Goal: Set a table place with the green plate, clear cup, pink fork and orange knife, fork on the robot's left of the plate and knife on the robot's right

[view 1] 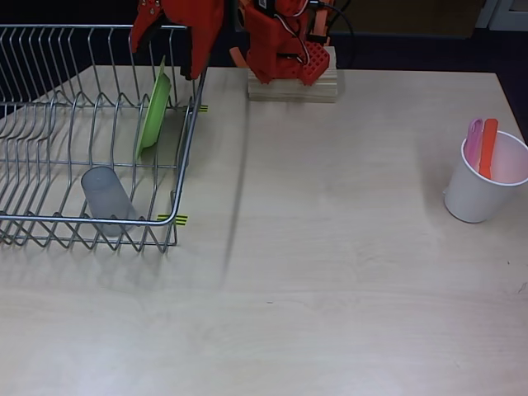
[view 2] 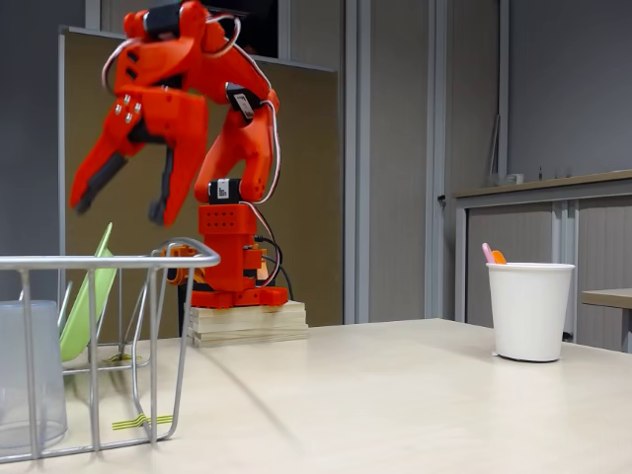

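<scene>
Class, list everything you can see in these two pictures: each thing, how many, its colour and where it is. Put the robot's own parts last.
dish rack: one, silver wire, left part of the table in the overhead view.
green plate: one, lime green, standing on edge in the rack.
clear cup: one, frosted grey, in the rack near its front.
white paper cup: one, white, right side of the table.
pink fork: one, pink, standing in the paper cup.
orange knife: one, orange, beside the fork in that cup.
wooden block: one, pale wood, under the arm's base.
table: one, light wood.
gripper: one, red-orange, jaws open, raised above the rack.
</scene>
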Action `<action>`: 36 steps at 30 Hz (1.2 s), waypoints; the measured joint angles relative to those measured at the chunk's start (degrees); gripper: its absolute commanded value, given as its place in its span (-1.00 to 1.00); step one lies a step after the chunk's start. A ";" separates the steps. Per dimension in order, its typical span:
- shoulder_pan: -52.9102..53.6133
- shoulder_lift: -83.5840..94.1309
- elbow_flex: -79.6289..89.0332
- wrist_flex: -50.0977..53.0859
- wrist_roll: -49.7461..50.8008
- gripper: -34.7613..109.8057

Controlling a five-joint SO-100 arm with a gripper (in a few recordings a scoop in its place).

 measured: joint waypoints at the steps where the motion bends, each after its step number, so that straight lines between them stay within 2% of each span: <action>1: 0.00 -1.14 0.00 -0.88 -0.35 0.01; 18: 4.83 -8.70 0.35 -7.03 -5.62 -0.13; 26: 5.63 -9.32 2.20 -9.49 -9.49 -0.51; 36: 6.59 -9.67 0.62 -10.28 -11.34 -0.52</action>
